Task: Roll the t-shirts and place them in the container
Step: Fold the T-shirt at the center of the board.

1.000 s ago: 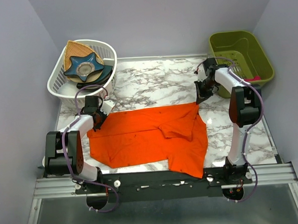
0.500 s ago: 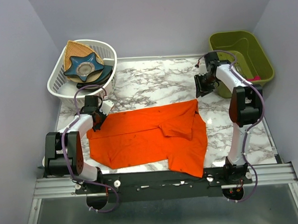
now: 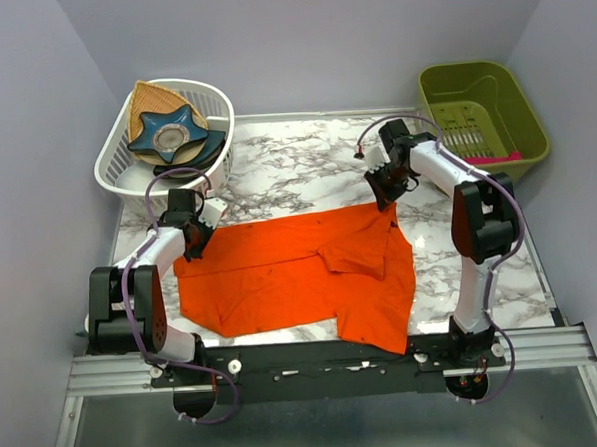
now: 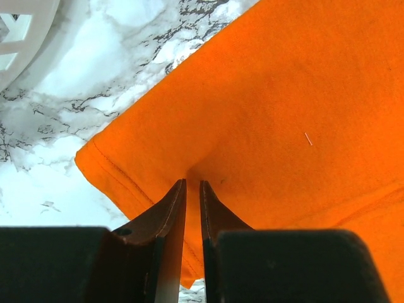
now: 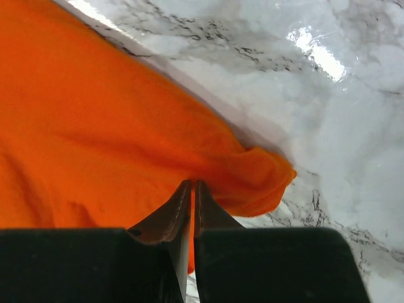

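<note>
Lying flat on the veined marble tabletop (image 3: 305,158), orange t-shirt (image 3: 281,274); lilac walls (image 3: 309,43) around; white basket (image 3: 116,175) far left, green bin (image 3: 531,151) far right | left wrist: left gripper (image 4: 192,184) nips the shirt near its hem corner | right wrist: right gripper (image 5: 191,184) hovers by its bunched corner, glossy marble beyond.

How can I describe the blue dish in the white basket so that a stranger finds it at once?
Look at the far left corner of the marble table, where a white slotted basket stands. Inside lies a dark blue dish. Unlike its neighbours, it is a five-pointed star with a pale round centre; the tan woven piece beside it is plain.
</note>
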Controlling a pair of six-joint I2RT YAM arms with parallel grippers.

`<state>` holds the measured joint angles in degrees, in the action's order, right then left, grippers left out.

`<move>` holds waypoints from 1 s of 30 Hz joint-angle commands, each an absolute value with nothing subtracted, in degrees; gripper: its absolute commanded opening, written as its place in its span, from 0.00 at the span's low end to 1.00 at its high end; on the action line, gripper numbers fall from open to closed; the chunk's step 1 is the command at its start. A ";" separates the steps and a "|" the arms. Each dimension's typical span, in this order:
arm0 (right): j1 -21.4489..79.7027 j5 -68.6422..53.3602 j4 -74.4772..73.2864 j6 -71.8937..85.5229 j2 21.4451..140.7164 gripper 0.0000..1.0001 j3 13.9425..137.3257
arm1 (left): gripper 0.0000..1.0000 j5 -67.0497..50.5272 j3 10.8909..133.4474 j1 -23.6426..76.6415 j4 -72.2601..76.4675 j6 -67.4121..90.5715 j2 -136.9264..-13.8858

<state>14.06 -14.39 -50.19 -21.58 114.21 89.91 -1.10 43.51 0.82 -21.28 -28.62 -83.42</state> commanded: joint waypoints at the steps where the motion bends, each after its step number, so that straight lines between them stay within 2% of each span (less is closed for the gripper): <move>1: 13.45 -9.33 -49.66 -24.87 120.48 0.12 94.46 | 0.23 -2.55 43.16 0.53 -22.06 -28.47 -81.91; 8: 13.27 -2.56 -48.52 -29.18 126.29 0.09 100.45 | 0.23 -2.20 42.71 0.44 -20.57 -30.23 -83.76; 19: 13.10 4.04 -51.24 -33.57 137.80 0.06 122.32 | 0.23 -3.78 45.53 1.23 -20.57 -29.36 -86.31; 25: 13.10 6.07 -49.40 -34.63 139.49 0.04 124.45 | 0.23 -6.14 48.07 1.49 -22.40 -28.83 -86.05; 30: 13.27 2.39 -46.50 -32.43 130.89 0.03 119.12 | 0.26 -14.04 49.57 1.49 -26.01 -27.16 -79.48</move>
<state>13.47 3.53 -50.11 -33.04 138.06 122.76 -4.64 47.55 1.26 -22.04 -28.88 -86.15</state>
